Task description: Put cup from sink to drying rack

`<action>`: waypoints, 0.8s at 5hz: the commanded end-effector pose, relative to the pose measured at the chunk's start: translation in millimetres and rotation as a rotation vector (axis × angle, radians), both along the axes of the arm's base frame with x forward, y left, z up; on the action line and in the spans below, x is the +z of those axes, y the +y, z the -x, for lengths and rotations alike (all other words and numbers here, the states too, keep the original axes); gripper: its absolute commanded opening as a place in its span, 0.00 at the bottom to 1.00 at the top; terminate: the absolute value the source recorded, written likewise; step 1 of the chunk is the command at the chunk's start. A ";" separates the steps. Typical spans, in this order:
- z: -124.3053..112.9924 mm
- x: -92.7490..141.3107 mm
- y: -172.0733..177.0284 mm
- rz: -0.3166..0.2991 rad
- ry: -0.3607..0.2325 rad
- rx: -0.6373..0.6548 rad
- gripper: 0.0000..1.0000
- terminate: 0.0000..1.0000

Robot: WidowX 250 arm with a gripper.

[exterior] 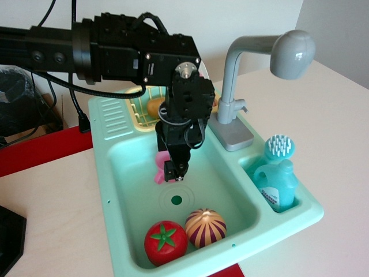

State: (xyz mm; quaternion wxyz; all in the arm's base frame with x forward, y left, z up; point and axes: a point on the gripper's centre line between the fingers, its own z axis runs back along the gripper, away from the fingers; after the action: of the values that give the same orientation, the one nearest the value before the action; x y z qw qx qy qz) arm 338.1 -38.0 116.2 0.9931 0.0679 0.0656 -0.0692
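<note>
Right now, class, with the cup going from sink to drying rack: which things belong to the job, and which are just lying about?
Belong to the job:
pink cup, between the fingers
green sink
yellow drying rack, mostly hidden behind the arm

Just lying about:
toy tomato
striped ball
grey faucet
blue bottle
teal brush

Pink cup (161, 166) inside mint-green sink (124, 190) basin.

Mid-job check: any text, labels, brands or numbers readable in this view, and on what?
Nothing legible anywhere.
Blue detergent bottle: a white label with marks, too small and blurred to read.
Gripper, sink, faucet: no visible text.
</note>
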 end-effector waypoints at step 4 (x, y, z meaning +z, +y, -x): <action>-16.1 -12.6 -7.9 0.005 0.011 0.017 1.00 0.00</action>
State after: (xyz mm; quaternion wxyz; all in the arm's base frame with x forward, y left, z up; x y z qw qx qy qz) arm 349.4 -46.4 84.2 0.9915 0.0678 0.0913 -0.0639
